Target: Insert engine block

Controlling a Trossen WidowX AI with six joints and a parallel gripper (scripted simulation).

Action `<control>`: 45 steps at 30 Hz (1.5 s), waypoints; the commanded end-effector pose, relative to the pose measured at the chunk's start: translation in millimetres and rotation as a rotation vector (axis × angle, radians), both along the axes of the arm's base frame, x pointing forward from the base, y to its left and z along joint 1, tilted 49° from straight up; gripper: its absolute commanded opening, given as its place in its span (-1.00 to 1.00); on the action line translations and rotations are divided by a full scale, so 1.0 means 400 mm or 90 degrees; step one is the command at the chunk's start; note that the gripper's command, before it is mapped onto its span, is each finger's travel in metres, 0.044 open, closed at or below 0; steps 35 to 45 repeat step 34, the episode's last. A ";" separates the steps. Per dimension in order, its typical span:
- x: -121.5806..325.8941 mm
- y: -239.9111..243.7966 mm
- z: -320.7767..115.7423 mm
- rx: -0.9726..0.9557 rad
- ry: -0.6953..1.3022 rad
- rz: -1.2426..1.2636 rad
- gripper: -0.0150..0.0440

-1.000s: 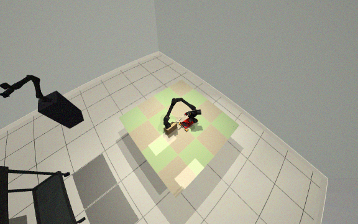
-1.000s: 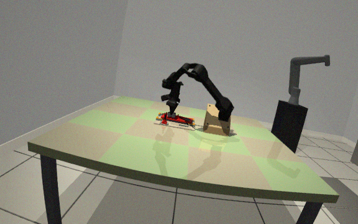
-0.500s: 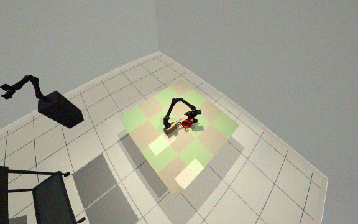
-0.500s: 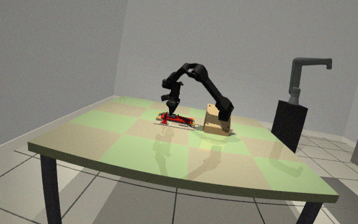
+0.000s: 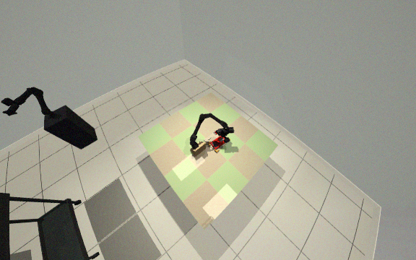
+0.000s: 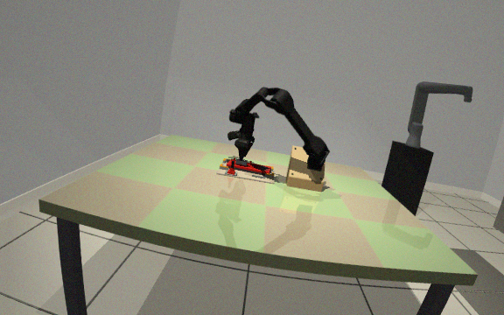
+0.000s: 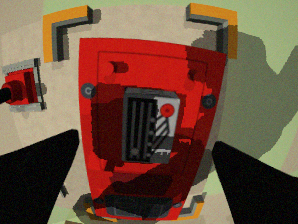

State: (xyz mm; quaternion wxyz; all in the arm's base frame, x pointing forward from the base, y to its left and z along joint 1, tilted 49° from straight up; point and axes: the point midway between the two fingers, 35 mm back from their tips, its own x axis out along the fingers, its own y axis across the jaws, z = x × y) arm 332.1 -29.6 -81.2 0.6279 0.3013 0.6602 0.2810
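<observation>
The red car body [image 5: 214,145] [image 6: 254,167] [image 7: 140,67] lies between corner brackets on the table. The engine block [image 7: 150,125], grey with dark slots on its left and a white face with a red disc on its right, sits in the middle of the car body in the wrist view, low against the red surface. Whether its base is fully down, and where the rib is, I cannot tell. My gripper [image 6: 241,157] [image 7: 148,143] is open and empty. Its fingertips stand wide apart, left and right of the block, with a gap on each side.
Orange and grey corner brackets [image 7: 231,30] stand around the car body. A small red part in a grey holder [image 7: 22,85] stands to its left in the wrist view. A wooden block [image 5: 199,148] [image 6: 305,180] stands by the arm's base. The table [image 6: 217,210] is chequered.
</observation>
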 end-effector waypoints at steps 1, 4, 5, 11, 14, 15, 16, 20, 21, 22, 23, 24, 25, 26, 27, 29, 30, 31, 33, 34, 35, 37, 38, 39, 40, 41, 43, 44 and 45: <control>0.006 -0.009 0.008 -0.003 -0.006 0.002 1.00; 0.006 -0.009 0.008 -0.003 -0.006 0.002 0.82; 0.006 -0.009 0.008 -0.003 -0.006 0.002 0.73; 0.006 -0.009 0.008 -0.003 -0.006 0.002 0.20; 0.006 -0.009 0.008 -0.003 -0.006 0.002 -0.07; 0.006 -0.009 0.008 -0.003 -0.006 0.002 -0.16; 0.006 -0.009 0.008 -0.003 -0.006 0.002 -0.25; 0.006 -0.009 0.008 -0.003 -0.006 0.002 -0.49; 0.006 -0.009 0.008 -0.003 -0.006 0.002 -0.49; 0.006 -0.009 0.008 -0.003 -0.006 0.002 -0.49; 0.006 -0.009 0.008 -0.003 -0.006 0.002 -0.49; 0.006 -0.009 0.008 -0.003 -0.006 0.002 -0.49; 0.006 -0.009 0.008 -0.003 -0.006 0.002 -0.49; 0.006 -0.009 0.008 -0.003 -0.006 0.002 -0.49; 0.006 -0.009 0.008 -0.003 -0.006 0.002 -0.49; 0.006 -0.009 0.008 -0.003 -0.006 0.002 -0.49; 0.006 -0.008 0.007 -0.003 -0.006 0.002 -0.49; 0.006 -0.008 0.007 -0.002 -0.005 0.001 -0.49; 0.006 -0.009 0.008 -0.003 -0.006 0.002 -0.49; 0.006 -0.009 0.008 -0.003 -0.006 0.002 -0.49; 0.006 -0.009 0.008 -0.003 -0.006 0.002 -0.49; 0.006 -0.009 0.008 -0.003 -0.006 0.002 -0.49; 0.006 -0.009 0.008 -0.003 -0.006 0.002 -0.49; 0.006 -0.009 0.008 -0.003 -0.006 0.002 -0.49; 0.006 -0.009 0.008 -0.003 -0.006 0.002 -0.49; 0.006 -0.009 0.008 -0.003 -0.006 0.002 -0.49; 0.006 -0.009 0.008 -0.003 -0.006 0.002 -0.49; 0.006 -0.009 0.008 -0.003 -0.006 0.002 -0.49; 0.006 -0.009 0.008 -0.003 -0.006 0.002 -0.49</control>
